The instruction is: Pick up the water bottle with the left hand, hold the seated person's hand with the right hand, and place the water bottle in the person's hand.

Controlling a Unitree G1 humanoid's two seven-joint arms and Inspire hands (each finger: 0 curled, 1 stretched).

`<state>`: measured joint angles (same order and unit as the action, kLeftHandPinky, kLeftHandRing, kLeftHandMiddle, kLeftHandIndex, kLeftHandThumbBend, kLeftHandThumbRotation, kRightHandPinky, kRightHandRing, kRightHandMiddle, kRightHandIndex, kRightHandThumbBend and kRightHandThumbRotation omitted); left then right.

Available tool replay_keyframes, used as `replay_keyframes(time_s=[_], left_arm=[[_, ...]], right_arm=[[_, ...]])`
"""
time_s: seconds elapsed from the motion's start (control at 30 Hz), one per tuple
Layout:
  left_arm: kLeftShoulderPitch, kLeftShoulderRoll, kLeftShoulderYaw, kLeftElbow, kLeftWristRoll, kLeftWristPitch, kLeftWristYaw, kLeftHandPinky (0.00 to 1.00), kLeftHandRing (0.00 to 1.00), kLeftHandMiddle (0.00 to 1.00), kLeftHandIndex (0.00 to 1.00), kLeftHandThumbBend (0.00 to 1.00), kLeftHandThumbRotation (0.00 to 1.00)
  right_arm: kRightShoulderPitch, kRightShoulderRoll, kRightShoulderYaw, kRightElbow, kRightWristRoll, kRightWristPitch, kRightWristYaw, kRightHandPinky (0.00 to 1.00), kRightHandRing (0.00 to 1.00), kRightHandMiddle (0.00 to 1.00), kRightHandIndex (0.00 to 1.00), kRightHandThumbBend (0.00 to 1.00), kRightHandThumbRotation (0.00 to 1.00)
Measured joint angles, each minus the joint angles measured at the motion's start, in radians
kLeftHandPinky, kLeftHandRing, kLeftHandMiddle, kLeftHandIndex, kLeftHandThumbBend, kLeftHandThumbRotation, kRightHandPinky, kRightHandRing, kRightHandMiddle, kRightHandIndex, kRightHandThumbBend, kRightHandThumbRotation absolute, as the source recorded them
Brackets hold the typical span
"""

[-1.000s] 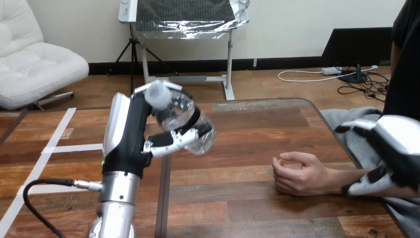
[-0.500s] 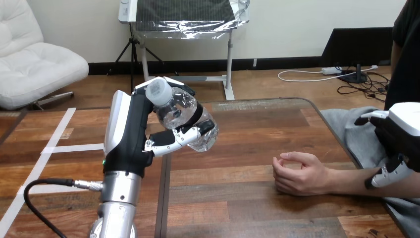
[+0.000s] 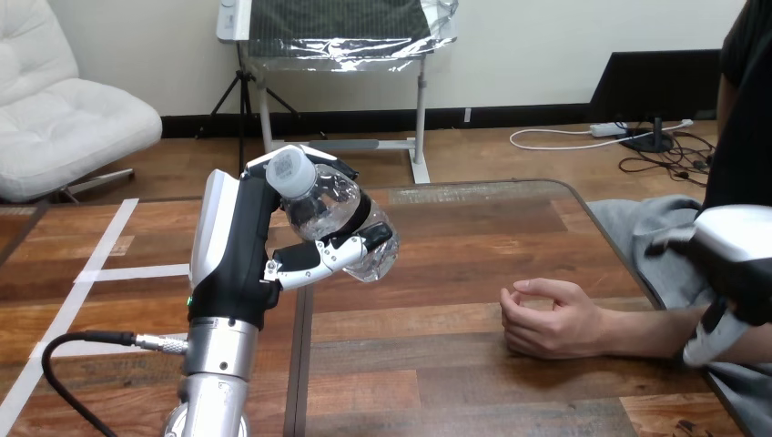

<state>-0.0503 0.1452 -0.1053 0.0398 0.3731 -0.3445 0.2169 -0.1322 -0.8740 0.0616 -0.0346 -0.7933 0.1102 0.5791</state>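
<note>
My left hand (image 3: 238, 248) is raised above the table's left part and shut on a clear water bottle (image 3: 335, 215). The bottle leans, with its white cap up and to the left and its base down and to the right. The person's hand (image 3: 544, 319) rests on the table at the right, loosely curled, with the forearm running off to the right edge. My right hand (image 3: 739, 266) is at the right edge, over that forearm near the elbow. I cannot tell whether it grips the forearm or only touches it.
The wooden table (image 3: 473, 228) has a rounded far right corner and a dark seam down its middle. A black cable (image 3: 86, 339) loops from my left forearm at the lower left. The person's grey-clad lap (image 3: 651, 238) lies beyond the table's right edge.
My right hand rose off the forearm and has come back down onto it, a little further right. The bottle in my left hand has not shifted. The person's hand has stayed still.
</note>
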Motion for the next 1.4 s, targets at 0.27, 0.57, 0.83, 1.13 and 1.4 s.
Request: replay_keyframes(time_s=[0.27,0.57,0.83,1.13,1.4], left_arm=[[0.004,0.001,0.001,0.000,0.000,0.000,0.000,0.36,0.37,0.41,0.51,0.55,0.00],[0.008,0.002,0.002,0.000,0.000,0.000,0.000,0.36,0.37,0.41,0.51,0.56,0.00],[0.009,0.004,0.003,0.000,0.001,-0.008,0.000,0.36,0.37,0.42,0.51,0.55,0.00],[0.010,0.004,0.002,0.000,0.003,-0.010,0.000,0.36,0.38,0.42,0.51,0.55,0.00],[0.010,0.004,0.003,0.000,0.003,-0.011,0.000,0.36,0.37,0.42,0.51,0.55,0.00]], right_arm=[[-0.053,0.000,0.061,0.062,-0.030,-0.009,0.059,0.88,0.92,0.92,0.88,0.76,0.07],[-0.096,0.000,0.103,0.127,-0.041,-0.065,0.061,0.88,0.91,0.91,0.87,0.75,0.11],[-0.125,0.000,0.130,0.171,-0.048,-0.092,0.059,0.88,0.92,0.91,0.86,0.75,0.13],[-0.156,0.001,0.162,0.229,-0.067,-0.116,0.047,0.88,0.92,0.91,0.87,0.73,0.12],[-0.174,0.006,0.185,0.283,-0.071,-0.132,0.021,0.88,0.92,0.91,0.87,0.72,0.11]])
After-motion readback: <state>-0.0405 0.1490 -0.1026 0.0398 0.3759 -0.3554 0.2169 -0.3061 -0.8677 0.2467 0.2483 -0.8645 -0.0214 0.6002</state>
